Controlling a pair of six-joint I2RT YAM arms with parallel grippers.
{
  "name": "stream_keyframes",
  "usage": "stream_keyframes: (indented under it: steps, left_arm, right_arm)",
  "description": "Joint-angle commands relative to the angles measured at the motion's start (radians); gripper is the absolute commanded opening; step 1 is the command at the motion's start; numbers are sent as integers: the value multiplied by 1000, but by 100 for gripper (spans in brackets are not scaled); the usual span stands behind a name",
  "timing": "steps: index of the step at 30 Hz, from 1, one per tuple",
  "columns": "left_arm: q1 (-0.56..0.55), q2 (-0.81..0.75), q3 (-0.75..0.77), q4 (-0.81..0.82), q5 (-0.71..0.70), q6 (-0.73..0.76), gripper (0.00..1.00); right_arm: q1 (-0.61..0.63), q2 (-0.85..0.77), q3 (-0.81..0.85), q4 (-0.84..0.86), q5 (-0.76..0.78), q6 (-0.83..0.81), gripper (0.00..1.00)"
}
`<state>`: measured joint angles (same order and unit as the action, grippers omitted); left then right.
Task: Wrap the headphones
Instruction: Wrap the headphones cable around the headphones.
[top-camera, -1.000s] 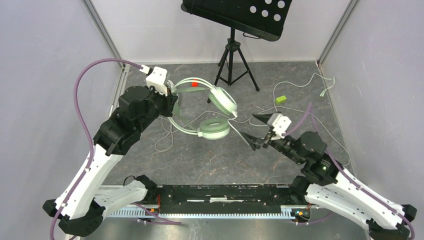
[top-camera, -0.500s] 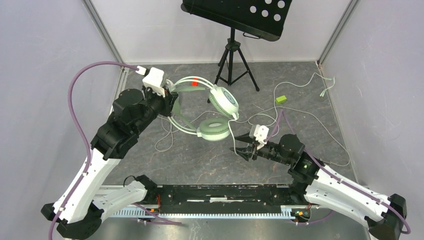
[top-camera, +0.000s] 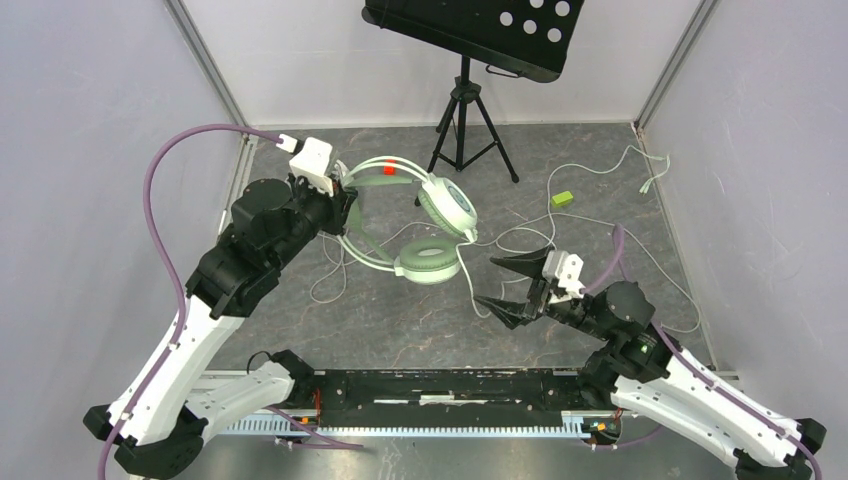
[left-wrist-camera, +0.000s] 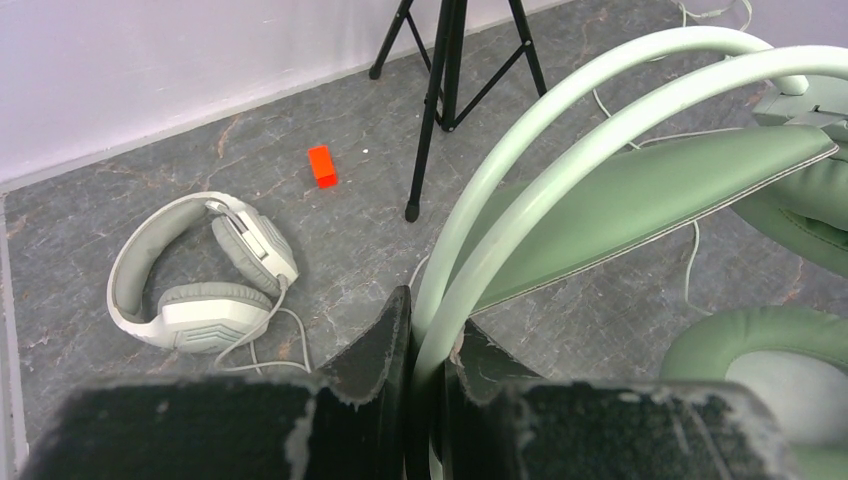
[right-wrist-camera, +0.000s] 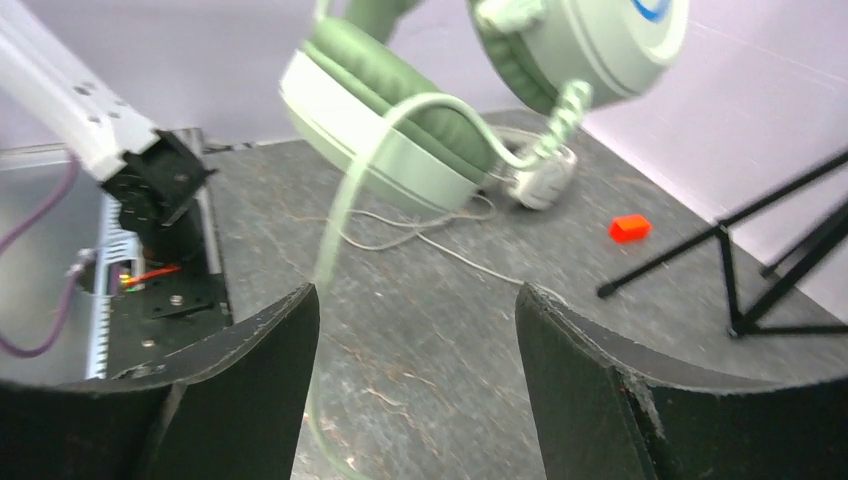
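Note:
My left gripper (top-camera: 345, 205) is shut on the headband of the mint-green headphones (top-camera: 430, 225) and holds them above the floor; the left wrist view shows the headband (left-wrist-camera: 600, 110) pinched between the jaws (left-wrist-camera: 430, 335). Their thin pale cable (top-camera: 468, 262) hangs from the earcups to the floor. My right gripper (top-camera: 487, 280) is open and empty just right of the hanging cable; in the right wrist view the cable (right-wrist-camera: 335, 230) hangs beside the left finger (right-wrist-camera: 250, 370). The white-grey headphones (left-wrist-camera: 200, 275) lie on the floor, hidden under my left arm in the top view.
A black tripod (top-camera: 465, 125) with a music stand (top-camera: 470, 30) stands at the back. A small red block (left-wrist-camera: 321, 165) lies on the floor. The cable runs right past a green block toward the right wall (top-camera: 650, 185).
My right gripper swung toward the hanging cable, dipped left, then lifted slightly and opened wider. My left gripper has kept its hold on the headband, almost still.

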<state>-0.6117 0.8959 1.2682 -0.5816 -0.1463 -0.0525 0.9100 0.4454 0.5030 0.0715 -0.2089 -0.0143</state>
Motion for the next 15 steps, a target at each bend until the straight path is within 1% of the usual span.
stream_keyframes:
  steps: [1,3,8,9,10,13,15]
  left_arm:
    - [3,-23,4,103,24,-7,16]
    - [2,-26,1,104,33,-17,16]
    - [3,-48,-27,120,65,-56,16]
    - [3,-55,-36,123,69,-67,16]
    - [3,-59,-41,127,74,-74,16]
    - [3,-66,-30,118,53,-113,16]
    - [3,-52,13,88,6,-159,16]
  right_arm:
    - [1,-6,-27,129,-192,59,76]
    - [1,8,-41,156,-184,60,76]
    - [0,60,-96,224,-146,-14,75]
    - [0,76,-104,232,-132,-13,70]
    - [1,91,-112,237,-124,-11,63]
    - [2,118,-156,273,-70,7,26]
    - [1,128,-193,297,-48,-1,15]
